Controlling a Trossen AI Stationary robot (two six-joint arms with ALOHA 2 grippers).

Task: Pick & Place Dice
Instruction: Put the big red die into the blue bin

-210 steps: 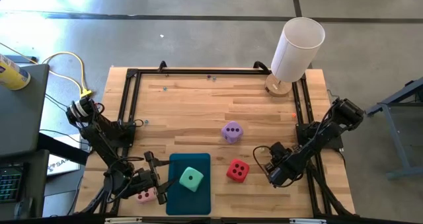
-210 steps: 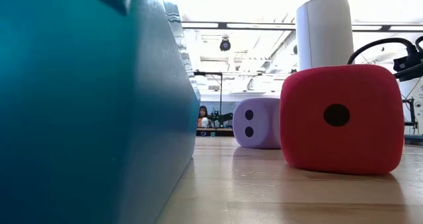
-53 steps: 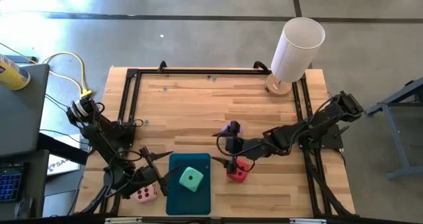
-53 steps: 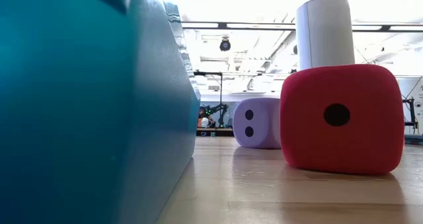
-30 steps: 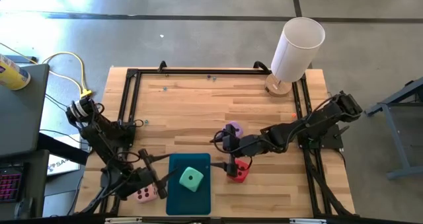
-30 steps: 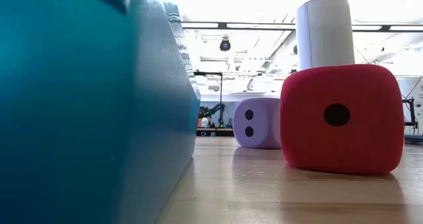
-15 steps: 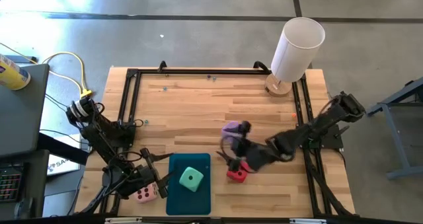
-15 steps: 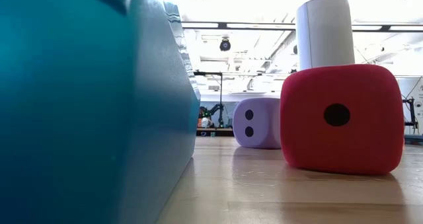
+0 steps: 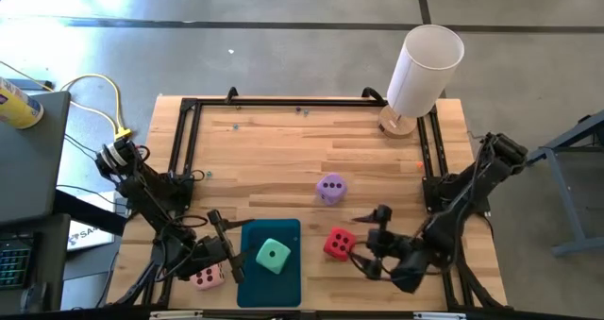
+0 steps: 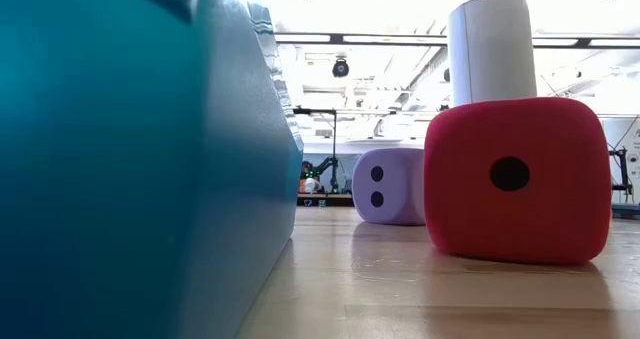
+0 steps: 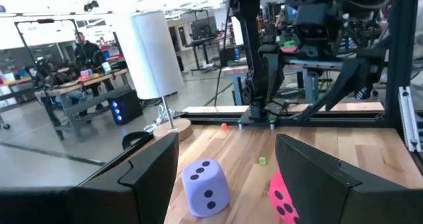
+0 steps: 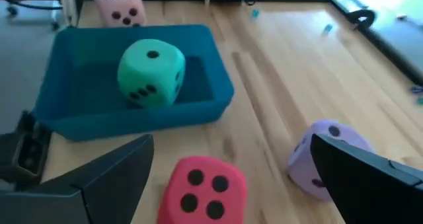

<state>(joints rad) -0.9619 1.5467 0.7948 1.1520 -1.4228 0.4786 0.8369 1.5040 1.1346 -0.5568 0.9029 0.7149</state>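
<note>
A mint green die lies in the teal tray at the table's near edge. Just left of the tray, a pale pink die rests on the table. My left gripper stands open beside it, with nothing between its fingers. To the right of the tray a red die sits on the wood. A lilac die sits farther back. My right gripper is open just right of the red die, its fingers pointing at it without touching.
A tall white cylinder on a wooden base stands at the far right corner. Black frame rails run along the table's left, far and right sides. Bare wood lies between the dice and the far rail.
My right gripper has drawn back from above the lilac and red dice toward the table's right and near edges, still open, and now sits right of the red die. The dice stay where they were.
</note>
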